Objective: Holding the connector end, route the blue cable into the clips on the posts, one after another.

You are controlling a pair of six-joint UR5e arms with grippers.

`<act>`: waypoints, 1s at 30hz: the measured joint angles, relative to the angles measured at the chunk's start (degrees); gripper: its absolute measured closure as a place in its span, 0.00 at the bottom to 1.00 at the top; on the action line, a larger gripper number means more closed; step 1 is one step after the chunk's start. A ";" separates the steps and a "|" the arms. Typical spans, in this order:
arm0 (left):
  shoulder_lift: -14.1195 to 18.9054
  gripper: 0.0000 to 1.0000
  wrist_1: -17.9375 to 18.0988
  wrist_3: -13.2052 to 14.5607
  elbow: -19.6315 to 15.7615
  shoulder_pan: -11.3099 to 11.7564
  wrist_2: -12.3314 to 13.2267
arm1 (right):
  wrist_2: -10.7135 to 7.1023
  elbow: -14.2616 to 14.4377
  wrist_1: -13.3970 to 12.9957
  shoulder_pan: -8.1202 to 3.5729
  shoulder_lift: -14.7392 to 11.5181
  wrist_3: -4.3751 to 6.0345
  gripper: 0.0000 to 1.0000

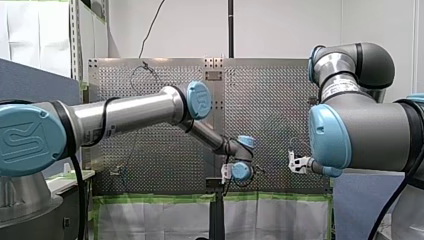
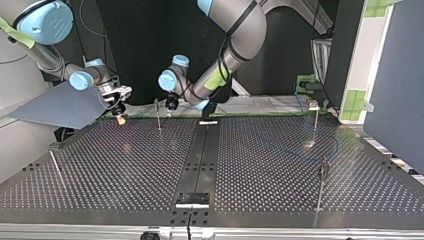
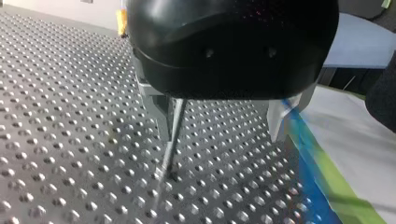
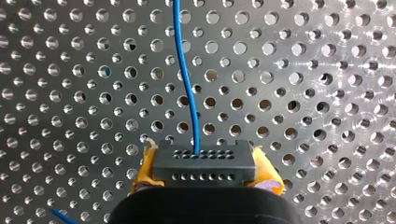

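Observation:
In the right wrist view my right gripper is shut on the black connector, with a yellow pad on each side of it. The blue cable leaves the connector and runs ahead over the perforated plate. At the top view's left the same gripper hangs low over the table's far edge. My left gripper is open, its metal fingers straddling a thin post that stands closer to one finger. In the top view that gripper sits beside this post.
More thin posts stand on the table: one at the top view's far right, one nearer on the right, one at the near left. A green strip runs along the table edge beside my left gripper.

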 joint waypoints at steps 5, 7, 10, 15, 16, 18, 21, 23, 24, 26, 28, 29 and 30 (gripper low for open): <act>1.53 0.00 -0.93 -0.02 -0.15 -0.85 -0.21 | 0.00 0.00 0.47 -0.01 0.01 -0.24 1.00; 1.85 0.00 -1.55 -0.02 -0.21 -1.23 -0.27 | 0.00 0.00 0.63 -0.02 0.01 -0.31 1.00; 2.01 0.00 -2.37 0.03 -0.83 -1.75 -0.38 | 0.00 0.00 0.77 -0.08 0.01 -0.32 1.00; 2.09 0.00 -2.48 0.06 -3.30 -2.07 -0.45 | 0.00 0.00 0.91 -0.09 0.01 -0.34 1.00; 2.09 0.00 -2.43 0.06 -3.62 -2.12 -0.45 | 0.00 0.00 0.93 -0.09 0.01 -0.35 1.00; 2.19 0.00 -2.34 0.06 -4.01 -2.29 -0.46 | 0.00 0.00 1.00 -0.09 0.01 -0.36 1.00; 2.53 0.00 -2.29 0.06 -4.25 -2.62 -0.46 | 0.00 0.00 1.11 -0.08 0.01 -0.36 1.00; 2.86 0.00 -2.27 0.06 -4.34 -2.80 -0.51 | 0.00 0.00 1.14 -0.07 0.01 -0.37 1.00; 3.18 0.00 -2.18 0.05 -4.57 -2.92 -0.57 | 0.00 0.00 1.15 -0.06 0.01 -0.37 1.00; 3.83 0.00 -1.76 0.02 -5.18 -3.06 -0.65 | 0.00 0.00 1.16 -0.07 0.01 -0.37 1.00; 4.76 0.00 -0.83 -0.10 -6.21 -3.17 -0.70 | 0.00 0.00 1.16 -0.07 0.01 -0.37 1.00; 5.10 0.00 -0.40 -0.17 -6.69 -3.20 -0.71 | 0.00 0.00 1.16 -0.08 0.01 -0.37 1.00; 5.41 0.00 0.18 -0.24 -7.35 -3.25 -0.71 | 0.00 0.00 1.17 -0.08 0.01 -0.37 1.00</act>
